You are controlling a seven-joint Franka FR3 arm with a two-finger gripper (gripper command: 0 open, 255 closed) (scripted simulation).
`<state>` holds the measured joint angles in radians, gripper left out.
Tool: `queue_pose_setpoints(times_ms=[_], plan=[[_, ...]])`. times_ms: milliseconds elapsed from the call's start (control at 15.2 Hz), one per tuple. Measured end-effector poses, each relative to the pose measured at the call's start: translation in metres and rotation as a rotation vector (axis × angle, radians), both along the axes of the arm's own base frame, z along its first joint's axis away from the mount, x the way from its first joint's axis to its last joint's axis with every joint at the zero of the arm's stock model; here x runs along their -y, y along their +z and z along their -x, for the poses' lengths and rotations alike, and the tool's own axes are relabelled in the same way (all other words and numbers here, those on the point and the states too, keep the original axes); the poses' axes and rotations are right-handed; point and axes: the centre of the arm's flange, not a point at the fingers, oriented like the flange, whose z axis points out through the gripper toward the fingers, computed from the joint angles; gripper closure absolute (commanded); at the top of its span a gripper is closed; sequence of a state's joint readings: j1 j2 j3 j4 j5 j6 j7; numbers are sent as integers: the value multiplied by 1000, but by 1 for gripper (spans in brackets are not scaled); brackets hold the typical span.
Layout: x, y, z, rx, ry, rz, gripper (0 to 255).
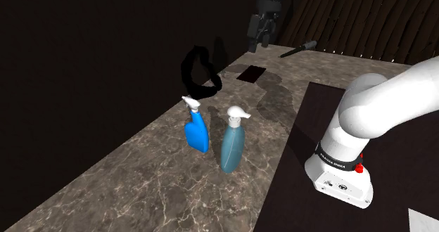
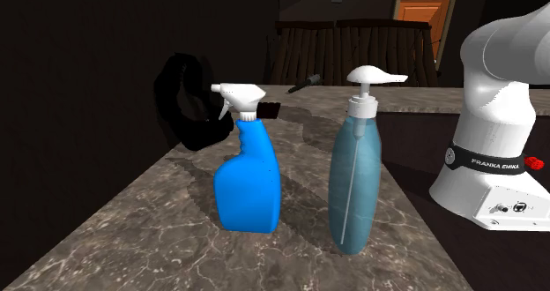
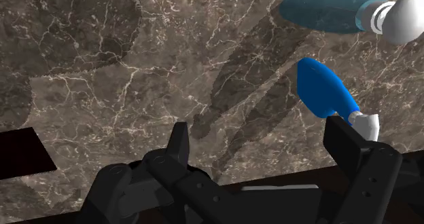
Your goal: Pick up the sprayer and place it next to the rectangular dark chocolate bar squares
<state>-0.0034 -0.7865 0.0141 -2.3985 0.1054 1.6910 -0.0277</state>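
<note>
Status: task not started, as far as I can see from here.

- Gripper (image 1: pixel 259 44) hangs high over the far end of the marble counter (image 1: pixel 141 181). In the wrist view the two fingers (image 3: pixel 178 146) stand wide apart w/ nothing between them: open, empty.
- Sprayer (image 1: pixel 197 129), blue body w/ white trigger head, stands upright mid-counter, untouched. The teal pump bottle (image 1: pixel 232 143) is just beside it, not touching.
- Chocolate bar (image 1: pixel 251 73) is a flat dark rectangle lying farther up the counter, well apart from the sprayer and nearer the gripper. The wrist view shows a dark flat corner off to one side of the fingers, prob. the same bar, but I can't be sure.
- Other items: a black looped object (image 1: pixel 199 72) near the counter's wall edge, and a thin dark tool (image 1: pixel 299 50) at the far end.

Done: nothing yet, no grasp.

Left: approach the sprayer, descend, close on it, lift, carry toward the bar, set it down upright beside the bar, release.

Note: the pump bottle stands so close that the approach looks tight on that side. My guess is the fingers go in easier from the open side.
</note>
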Motion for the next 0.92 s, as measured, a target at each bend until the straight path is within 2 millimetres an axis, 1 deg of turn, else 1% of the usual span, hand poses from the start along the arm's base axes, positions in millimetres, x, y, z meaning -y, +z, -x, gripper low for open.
queue_pose_setpoints(times_ms=[66,132,198,330,396,528,660,858,924], plan=[[0,0,0,0,0,0,0],[-5,-2,-4,-2,-1,2,0],[-14,-8,-8,-6,-1,6,0],[-35,-18,-22,-14,-3,14,0],[-46,-24,-24,-18,-5,18,0],[-71,-29,-37,-26,-7,27,0],[-92,-46,-47,-36,-10,37,0],[-122,-61,-67,-48,-14,50,0],[-136,-69,-71,-53,-15,55,0]])
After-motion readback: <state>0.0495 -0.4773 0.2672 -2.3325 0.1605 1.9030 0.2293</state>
